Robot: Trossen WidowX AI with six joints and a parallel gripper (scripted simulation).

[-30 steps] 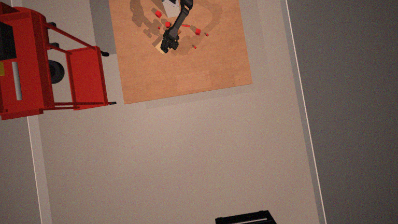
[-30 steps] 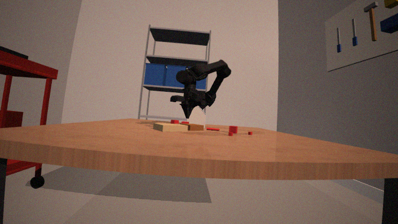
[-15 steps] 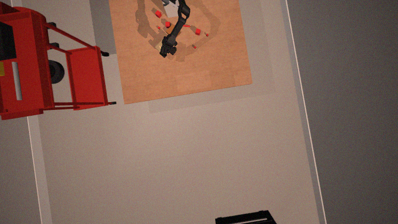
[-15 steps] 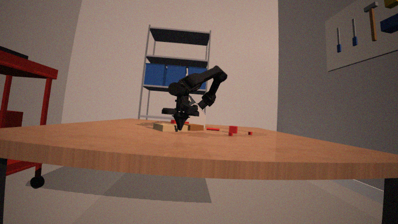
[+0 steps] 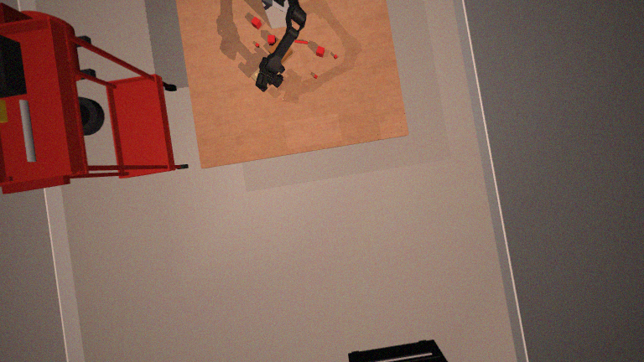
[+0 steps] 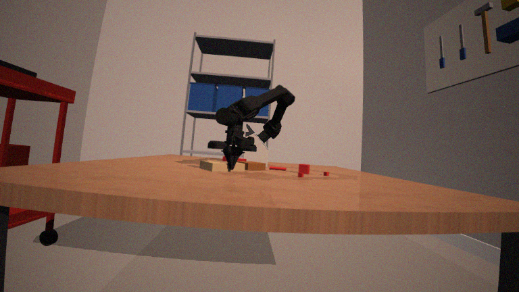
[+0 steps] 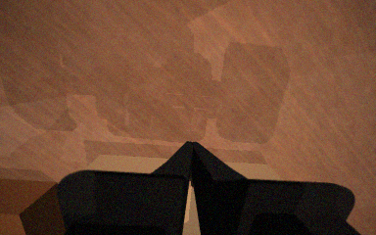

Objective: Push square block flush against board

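Note:
A pale square block lies flat on the table, mostly hidden by the hand in the top view. A darker brown board lies beside it, to its right in the exterior view and at the lower left in the wrist view. The arm and hand hide where the two meet, so I cannot tell whether they touch. My gripper is shut and empty. Its tips are low by the table, just past the pale block's near side in the exterior view. Contact with it is unclear.
Red cubes lie around the arm. A red rod and small red bits lie there too. A whitish panel is by the arm's base. A red cart stands beside the table.

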